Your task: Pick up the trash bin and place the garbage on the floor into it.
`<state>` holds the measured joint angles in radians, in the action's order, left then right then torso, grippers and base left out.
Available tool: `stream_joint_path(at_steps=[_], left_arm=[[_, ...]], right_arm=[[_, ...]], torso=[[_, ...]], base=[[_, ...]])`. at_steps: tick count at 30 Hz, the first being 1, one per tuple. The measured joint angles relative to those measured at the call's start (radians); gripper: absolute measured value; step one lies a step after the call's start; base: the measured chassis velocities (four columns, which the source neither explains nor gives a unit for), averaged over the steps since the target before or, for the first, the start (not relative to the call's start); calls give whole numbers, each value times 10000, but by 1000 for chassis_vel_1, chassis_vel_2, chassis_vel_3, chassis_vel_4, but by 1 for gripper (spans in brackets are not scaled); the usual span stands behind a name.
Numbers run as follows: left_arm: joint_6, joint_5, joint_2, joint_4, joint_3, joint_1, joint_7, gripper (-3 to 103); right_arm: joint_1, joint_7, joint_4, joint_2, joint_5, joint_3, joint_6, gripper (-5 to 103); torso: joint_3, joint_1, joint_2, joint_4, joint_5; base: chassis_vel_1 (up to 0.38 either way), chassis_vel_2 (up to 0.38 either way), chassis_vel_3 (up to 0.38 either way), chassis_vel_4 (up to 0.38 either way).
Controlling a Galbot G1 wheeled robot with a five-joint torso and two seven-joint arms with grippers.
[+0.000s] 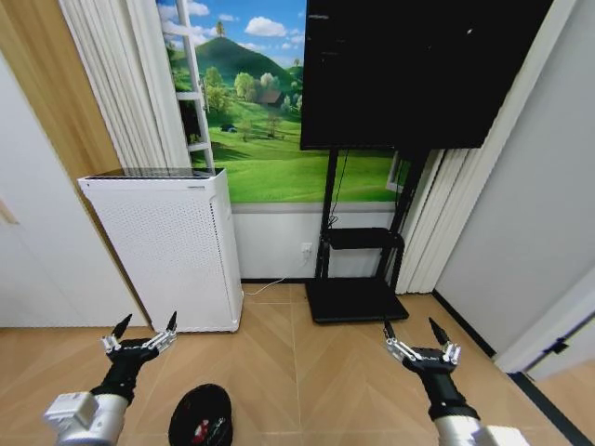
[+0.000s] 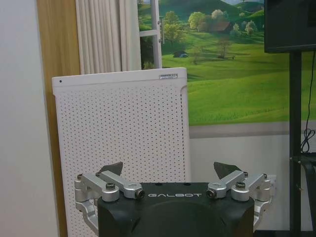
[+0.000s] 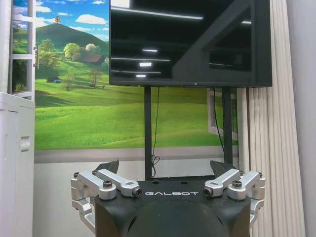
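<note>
**Herringbone floor, both arms raised and waiting**

Parquet floor [image 1: 279,362] runs up to a meadow mural wall, with a white air purifier [image 1: 167,246] on the left and a dark screen on a stand [image 1: 409,74] to the right. Left gripper [image 1: 141,333] is held forward above the floor, jaws spread wide. Right gripper [image 1: 416,340] mirrors it, jaws apart too, holding nothing. Down low between them, nearer the left arm, sits the trash bin [image 1: 201,416], something red inside.
</note>
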<state>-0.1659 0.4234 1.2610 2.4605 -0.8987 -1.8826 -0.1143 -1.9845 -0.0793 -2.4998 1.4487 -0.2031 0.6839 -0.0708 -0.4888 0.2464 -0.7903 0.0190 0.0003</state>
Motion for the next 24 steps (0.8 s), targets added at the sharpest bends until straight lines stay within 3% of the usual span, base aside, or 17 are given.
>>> stream_joint_path(at_steps=[14, 18, 20, 24], left_arm=[[0, 0, 0, 1, -1, 0, 1, 100], [0, 0, 0, 1, 0, 0, 0, 100], [0, 0, 0, 0, -1, 0, -1, 100], [0, 0, 1, 1, 0, 0, -1, 100]], right_arm=[[-1, 0, -2, 0, 0, 0, 0, 100], [0, 0, -1, 0, 0, 0, 0, 100], [-1, 0, -2, 0, 0, 0, 0, 100], [0, 0, -1, 0, 0, 0, 0, 100]], torso=[[2, -3, -1, -2, -10], [0, -2, -1, -1, 2], [3, -3, -2, -1, -10], [1, -3, -2, -3, 2]], base=[[319, -291, -319, 291], [384, -344, -398, 351], [377, -335, -340, 356], [368, -326, -380, 342]])
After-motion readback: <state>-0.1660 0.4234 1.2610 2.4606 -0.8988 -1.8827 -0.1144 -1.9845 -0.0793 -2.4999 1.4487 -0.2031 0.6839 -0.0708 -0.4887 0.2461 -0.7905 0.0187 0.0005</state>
